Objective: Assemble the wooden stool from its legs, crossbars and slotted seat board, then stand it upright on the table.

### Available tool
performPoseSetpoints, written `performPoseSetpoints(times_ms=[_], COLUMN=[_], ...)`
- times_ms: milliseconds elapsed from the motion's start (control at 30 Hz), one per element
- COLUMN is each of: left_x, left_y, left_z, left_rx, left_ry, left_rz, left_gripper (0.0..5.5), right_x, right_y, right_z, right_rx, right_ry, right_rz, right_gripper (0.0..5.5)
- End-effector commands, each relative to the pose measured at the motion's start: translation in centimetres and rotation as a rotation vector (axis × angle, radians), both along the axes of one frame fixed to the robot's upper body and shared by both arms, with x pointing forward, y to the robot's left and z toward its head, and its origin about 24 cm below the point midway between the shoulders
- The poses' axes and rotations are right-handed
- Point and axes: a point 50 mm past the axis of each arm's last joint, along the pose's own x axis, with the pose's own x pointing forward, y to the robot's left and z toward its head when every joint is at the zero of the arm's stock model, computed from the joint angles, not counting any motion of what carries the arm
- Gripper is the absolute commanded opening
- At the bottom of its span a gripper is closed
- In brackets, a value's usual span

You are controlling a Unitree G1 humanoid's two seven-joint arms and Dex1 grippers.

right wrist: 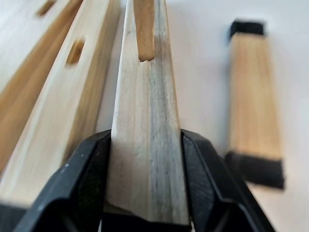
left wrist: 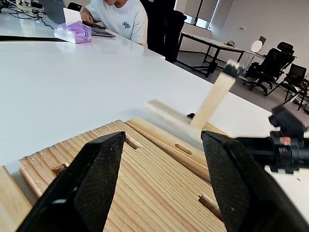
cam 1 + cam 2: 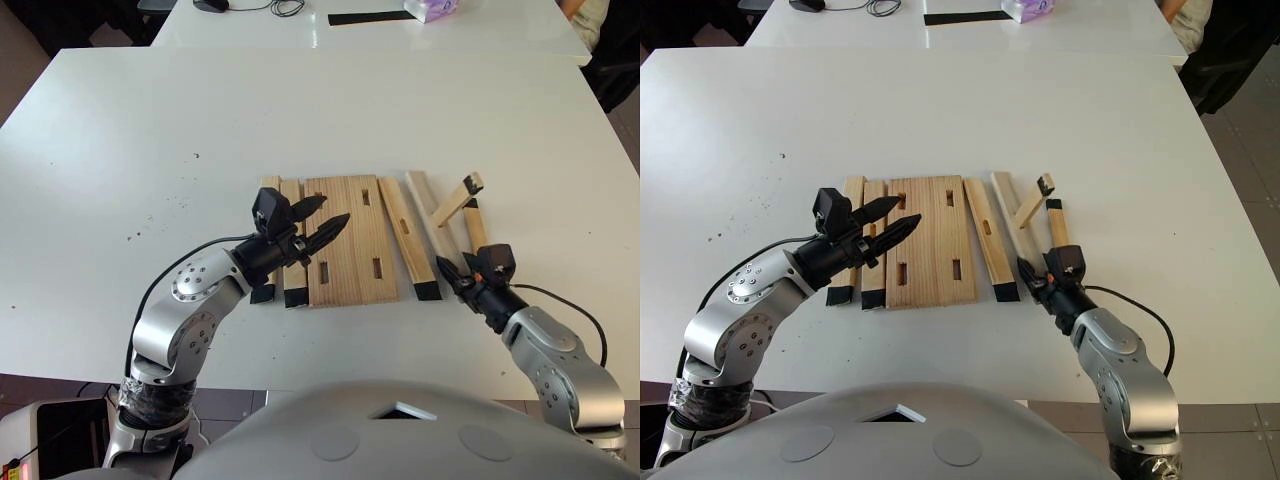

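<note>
Clamping one leg (image 3: 420, 215) at its near end — a crossbar (image 3: 455, 202) stands tilted in its slot — the right gripper (image 3: 452, 272) starts to lift the two together; the left gripper (image 3: 335, 210), spread wide, hovers over the flat-lying seat board (image 3: 350, 240).

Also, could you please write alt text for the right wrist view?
The right end effector grips a pale leg between its two black fingers, and a thin crossbar sits in the leg's slot. A second slotted leg lies beside it on one side, a short black-capped piece on the other, on the white table.
</note>
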Motion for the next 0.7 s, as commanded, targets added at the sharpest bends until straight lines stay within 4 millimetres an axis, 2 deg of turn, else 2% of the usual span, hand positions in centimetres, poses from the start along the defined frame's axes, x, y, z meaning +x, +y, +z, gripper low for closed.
performPoseSetpoints(times_ms=[33,100,167,300,433,533,633,700], left_x=[0.3,0.7,1.4,3.3,3.9,3.4,2.5,2.2], left_y=[-0.1,0.1,0.5,2.1,3.1,2.7,2.0,1.6], left_z=[0.0,0.3,1.1,4.6,7.8,8.7,9.3,9.7], left_rx=[0.008,0.003,-0.042,-0.227,-0.320,-0.372,-0.399,-0.414], left_ry=[-0.004,-0.015,-0.032,-0.066,-0.098,-0.079,-0.067,-0.072], left_rz=[-0.007,-0.006,0.016,0.031,-0.048,-0.158,-0.273,-0.329], left_gripper=[2.92,2.92,2.92,2.92,3.50,3.98,4.49,4.51], right_x=[1.9,2.7,3.5,4.7,4.9,4.7,4.8,4.8], right_y=[-0.2,0.0,0.6,0.6,-0.2,-0.2,-0.3,-0.3], right_z=[2.2,3.4,5.2,9.6,12.8,14.1,14.4,14.4], right_rx=[0.038,0.055,0.114,0.272,0.375,0.420,0.443,0.454], right_ry=[-0.150,-0.225,-0.316,-0.457,-0.482,-0.468,-0.432,-0.411], right_rz=[-0.067,-0.045,0.064,0.358,0.632,0.766,0.868,0.914], right_gripper=[2.05,2.05,2.05,2.05,2.05,2.04,2.04,2.04])
